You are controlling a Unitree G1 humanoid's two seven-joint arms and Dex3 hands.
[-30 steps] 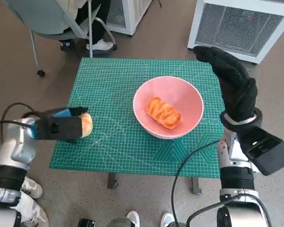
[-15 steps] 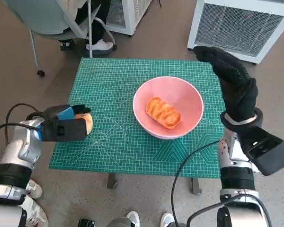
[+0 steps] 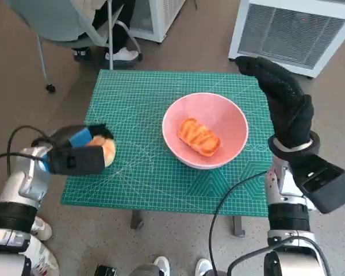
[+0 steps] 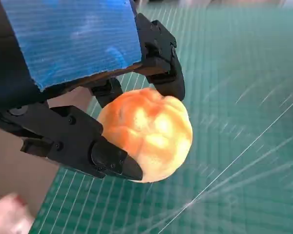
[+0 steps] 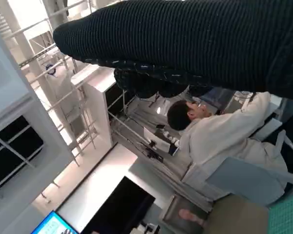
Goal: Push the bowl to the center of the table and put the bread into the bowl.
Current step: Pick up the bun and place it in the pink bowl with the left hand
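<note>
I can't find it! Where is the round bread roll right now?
The round roll is held in the left hand at the green mat's left edge in the head view, left of the pink bowl.

head steeply down, wrists close (right upturned)

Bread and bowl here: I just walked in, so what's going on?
The left hand holds a round bread roll over the green mat's near left edge. The pink bowl sits about mid-table with another piece of bread already inside. The right hand is raised beside the bowl, holding nothing.
</note>
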